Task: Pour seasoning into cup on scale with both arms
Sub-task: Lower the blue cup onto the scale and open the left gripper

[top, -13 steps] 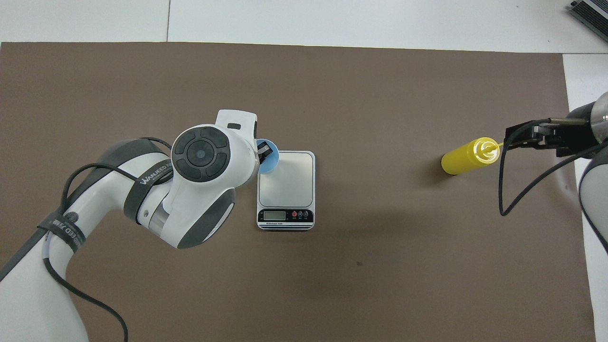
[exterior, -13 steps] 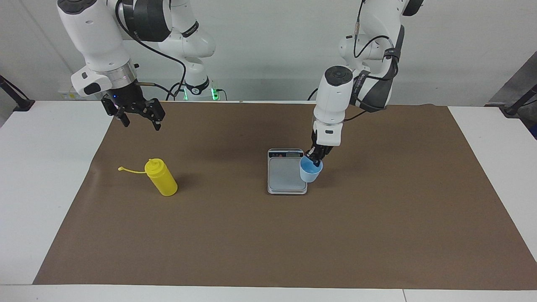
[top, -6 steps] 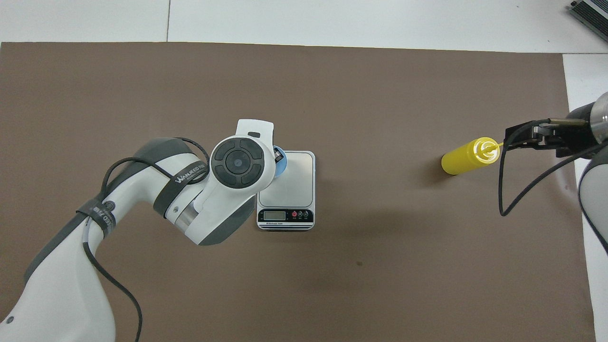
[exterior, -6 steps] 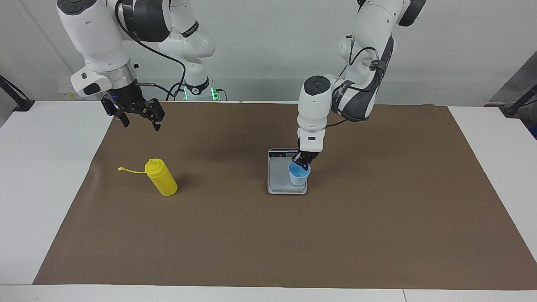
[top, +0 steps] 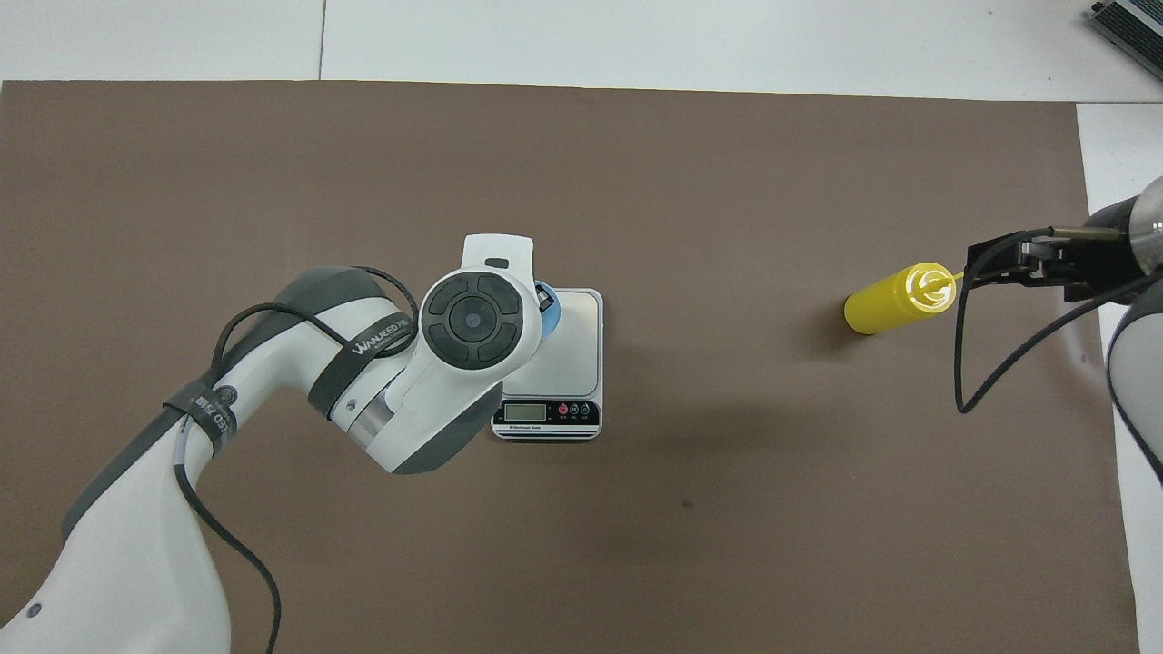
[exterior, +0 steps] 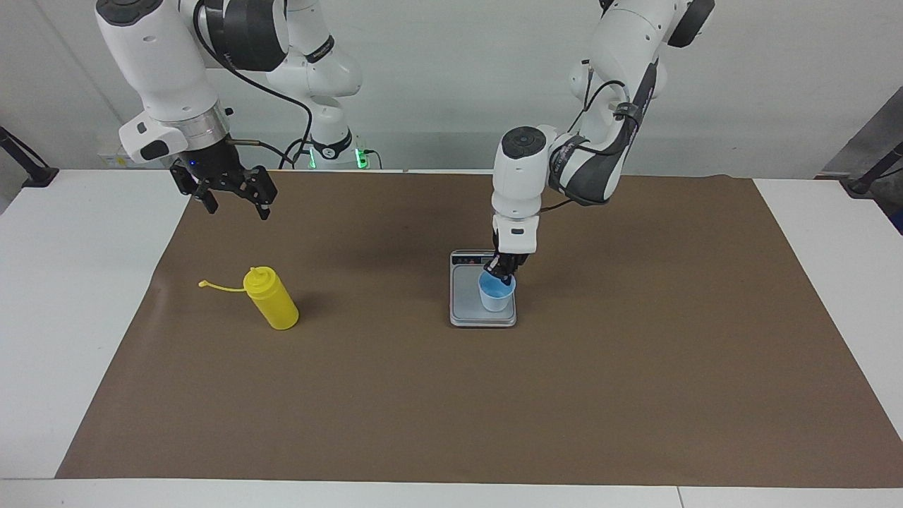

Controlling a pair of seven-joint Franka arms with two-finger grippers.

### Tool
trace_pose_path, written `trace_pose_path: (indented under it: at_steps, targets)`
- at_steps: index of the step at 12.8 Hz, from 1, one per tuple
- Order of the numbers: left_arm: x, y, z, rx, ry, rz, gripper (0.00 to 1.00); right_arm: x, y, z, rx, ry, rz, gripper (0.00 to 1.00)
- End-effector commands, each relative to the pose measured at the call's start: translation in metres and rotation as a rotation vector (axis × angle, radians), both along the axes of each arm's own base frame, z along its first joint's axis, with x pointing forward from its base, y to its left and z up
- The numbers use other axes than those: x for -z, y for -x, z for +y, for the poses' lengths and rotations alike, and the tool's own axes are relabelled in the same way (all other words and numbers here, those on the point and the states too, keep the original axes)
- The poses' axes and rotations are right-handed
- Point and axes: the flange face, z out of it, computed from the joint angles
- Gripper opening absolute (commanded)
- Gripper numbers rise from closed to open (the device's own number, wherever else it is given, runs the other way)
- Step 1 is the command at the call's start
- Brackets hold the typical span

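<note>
Facing view: left gripper (exterior: 502,271) sits mid-frame, fingers pinched on the rim of the light blue cup (exterior: 497,294). Cup is upright over the silver scale (exterior: 469,300), on the plate's half toward the left arm's end; looks down or nearly down, can't tell if its base touches. Right gripper (exterior: 233,197) hangs upper left w/ fingers spread, holding nothing, waiting. Yellow squeeze bottle (exterior: 273,300) stands lower left on the brown mat (exterior: 635,367), cap strap trailing off the nozzle.

Overhead view: left arm's wrist hides most of the cup (top: 550,311); only a blue sliver shows at the scale (top: 572,318) plate edge, frame centre. Bottle (top: 895,297) at mid right, right gripper (top: 986,265) at right edge by its nozzle.

To do this step well, imo: lower the cup straight until flat on the plate, ideally shifted toward plate centre, then release w/o dragging or tipping it, and lift clear.
</note>
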Motion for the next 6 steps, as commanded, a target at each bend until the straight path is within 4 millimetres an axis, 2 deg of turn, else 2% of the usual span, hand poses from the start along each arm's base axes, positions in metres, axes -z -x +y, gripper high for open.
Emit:
trace_pose_path:
  at_steps: [1,6]
  targets:
    - [0.0011,-0.0019,-0.0056,-0.007,0.000,-0.013,0.00,-0.0004,0.0067,-0.0037,-0.007,-0.018,0.011,1.00]
    - [0.0024,-0.0013,-0.0050,-0.020,0.005,-0.014,0.01,-0.0004,0.0067,-0.0037,-0.007,-0.018,0.011,1.00]
